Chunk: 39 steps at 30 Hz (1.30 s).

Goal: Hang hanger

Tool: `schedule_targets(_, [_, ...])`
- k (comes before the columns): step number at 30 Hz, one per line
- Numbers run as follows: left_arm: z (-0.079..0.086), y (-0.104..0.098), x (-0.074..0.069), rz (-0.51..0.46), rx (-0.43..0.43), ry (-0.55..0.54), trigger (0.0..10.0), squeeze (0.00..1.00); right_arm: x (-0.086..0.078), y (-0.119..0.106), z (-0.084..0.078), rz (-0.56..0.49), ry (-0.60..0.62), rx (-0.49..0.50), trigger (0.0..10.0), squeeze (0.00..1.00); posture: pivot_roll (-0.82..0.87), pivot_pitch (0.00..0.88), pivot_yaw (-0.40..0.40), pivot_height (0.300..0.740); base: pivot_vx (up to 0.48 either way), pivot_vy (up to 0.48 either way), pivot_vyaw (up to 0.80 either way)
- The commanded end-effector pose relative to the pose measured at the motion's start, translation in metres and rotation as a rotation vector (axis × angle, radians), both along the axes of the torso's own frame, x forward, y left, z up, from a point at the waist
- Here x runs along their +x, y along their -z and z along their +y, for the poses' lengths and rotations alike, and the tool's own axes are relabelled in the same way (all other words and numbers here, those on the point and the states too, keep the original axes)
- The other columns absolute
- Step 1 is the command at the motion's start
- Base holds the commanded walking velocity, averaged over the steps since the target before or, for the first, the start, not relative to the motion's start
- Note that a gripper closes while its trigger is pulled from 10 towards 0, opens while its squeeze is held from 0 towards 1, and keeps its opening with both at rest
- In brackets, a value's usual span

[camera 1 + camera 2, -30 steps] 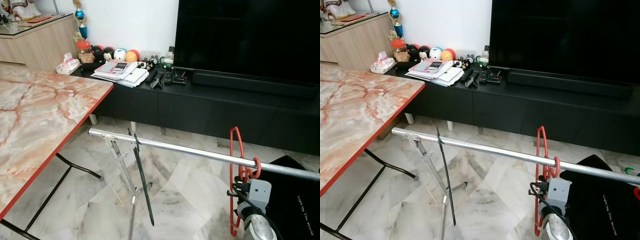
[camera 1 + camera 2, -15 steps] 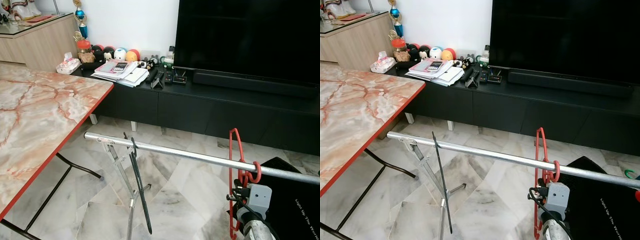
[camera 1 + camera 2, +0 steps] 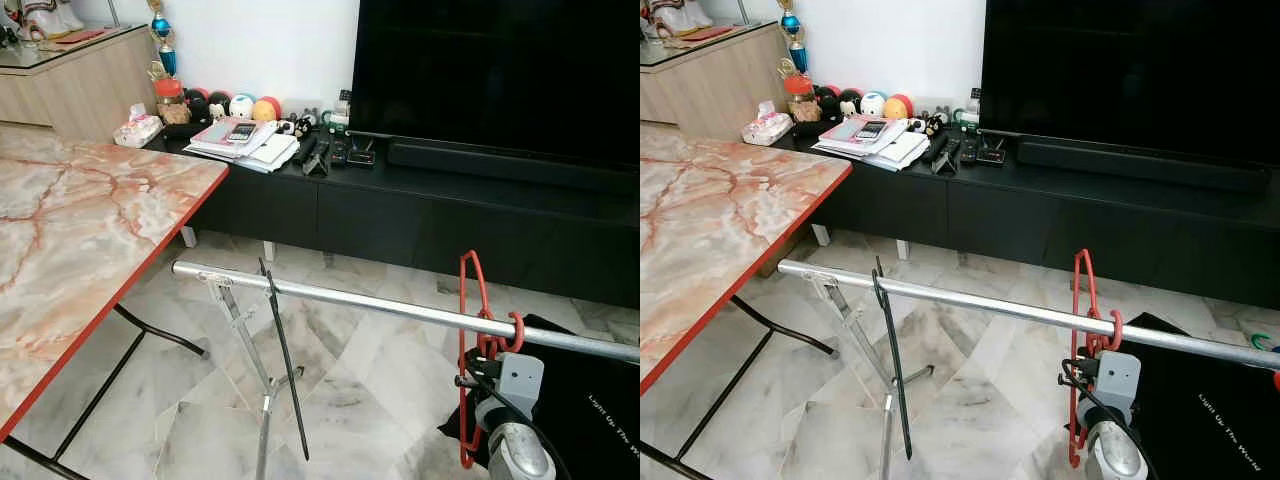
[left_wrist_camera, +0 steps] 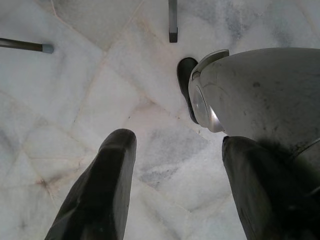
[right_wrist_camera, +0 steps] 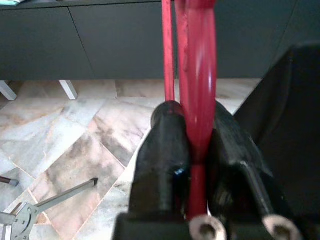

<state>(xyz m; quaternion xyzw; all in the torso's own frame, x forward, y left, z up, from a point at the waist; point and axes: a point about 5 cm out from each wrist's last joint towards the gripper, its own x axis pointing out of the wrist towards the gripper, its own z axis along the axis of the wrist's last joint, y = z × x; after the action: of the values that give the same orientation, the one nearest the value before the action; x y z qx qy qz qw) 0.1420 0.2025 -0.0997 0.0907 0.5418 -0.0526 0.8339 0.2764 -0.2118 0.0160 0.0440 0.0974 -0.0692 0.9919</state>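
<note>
Hanger hooked on the rail, right gripper still clamped

Nearest you, the right gripper (image 5: 192,165) keeps its fingers pinched on the red hanger (image 3: 468,340), whose hook sits over the metal rail (image 3: 380,307), as it did a second ago; only the view has shifted. You likely just need to release. The left gripper (image 4: 175,185) hangs spread over the floor. Farther along, a black hanger (image 3: 283,360) dangles, tilting slightly differently than before.

Right claw (image 5: 196,165) clamps red hanger (image 5: 200,85) — upright.
</note>
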Motion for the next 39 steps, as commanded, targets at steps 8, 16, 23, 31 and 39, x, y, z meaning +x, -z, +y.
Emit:
schedule_targets(8, [-0.018, 0.003, -0.002, 0.001, -0.058, 0.035, 10.0, 0.0, -0.011, 0.008, -0.001, 0.016, 0.01, 0.011, 10.0, 1.0, 0.11, 0.047, -0.05, 0.74, 0.0, 0.0, 0.0])
schedule_targets(16, [-0.017, 0.003, -0.003, 0.001, -0.057, 0.037, 10.0, 0.0, -0.016, 0.004, -0.004, -0.042, 0.034, -0.006, 10.0, 1.0, 0.11, 0.047, -0.053, 0.74, 0.0, 0.0, 0.0])
schedule_targets(23, [-0.017, 0.003, -0.003, 0.002, -0.058, 0.039, 10.0, 0.0, -0.027, 0.0, -0.001, -0.101, 0.014, -0.036, 10.0, 1.0, 0.11, 0.049, -0.054, 0.74, 0.0, 0.0, 0.0])
schedule_targets(31, [-0.017, 0.002, -0.002, -0.013, -0.058, 0.025, 10.0, 0.0, -0.041, -0.001, 0.003, -0.127, -0.006, -0.047, 10.0, 1.0, 0.11, 0.047, -0.055, 0.74, 0.0, 0.0, 0.0])
schedule_targets(39, [-0.011, 0.001, 0.0, -0.029, -0.044, 0.007, 10.0, 0.0, -0.042, -0.021, 0.01, -0.219, -0.078, -0.093, 10.0, 1.0, 0.1, 0.042, -0.053, 0.74, 0.0, 0.0, 0.0])
